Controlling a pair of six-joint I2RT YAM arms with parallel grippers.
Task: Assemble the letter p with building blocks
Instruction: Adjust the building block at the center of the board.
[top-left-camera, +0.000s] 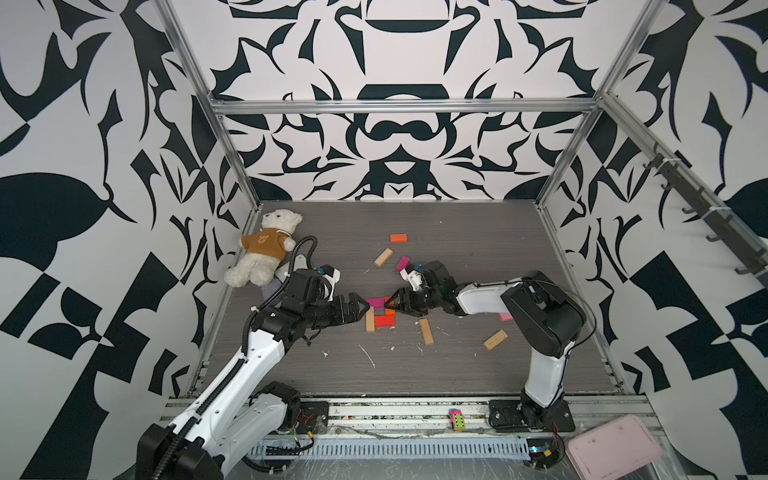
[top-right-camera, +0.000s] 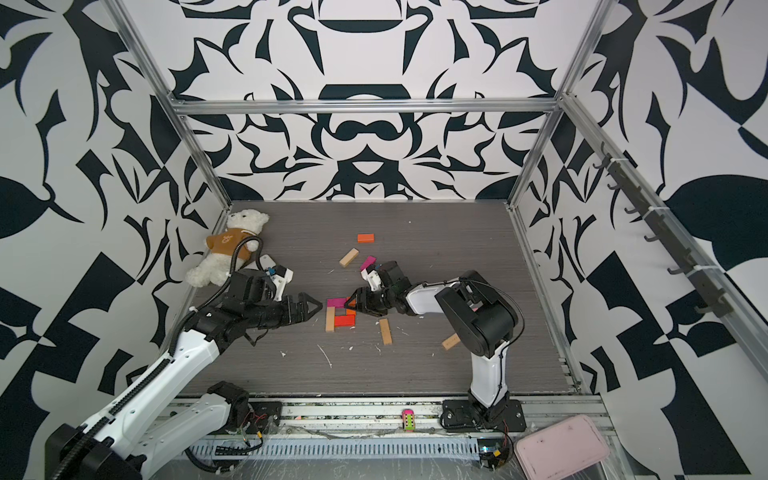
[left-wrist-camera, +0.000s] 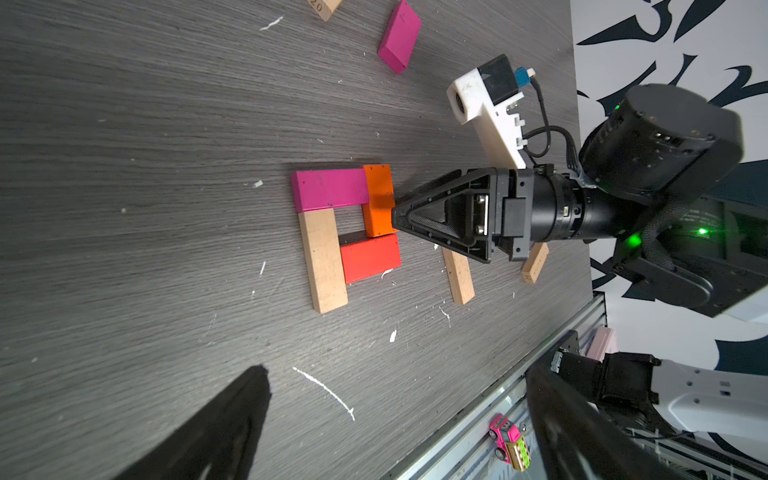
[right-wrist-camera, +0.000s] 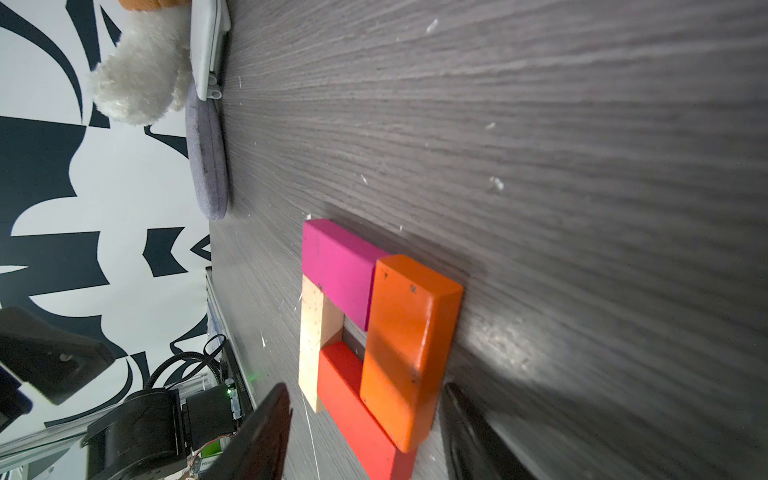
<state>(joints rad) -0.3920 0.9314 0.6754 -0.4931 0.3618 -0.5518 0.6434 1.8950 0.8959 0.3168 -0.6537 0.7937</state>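
Your right gripper (top-left-camera: 392, 302), jaws apart, straddles the orange block (left-wrist-camera: 378, 199), probably to square it; left gripper (top-left-camera: 365, 308) wide open, standing aside.

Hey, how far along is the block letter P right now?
Done: tan block as stem, magenta block across the top, red block closing the loop below; together they already read as a P. In hand: the open right pincer straddles the orange block, the loop's outer side, apparently squaring it. The left pincer hovers open, empty. Left: probably just backing away.
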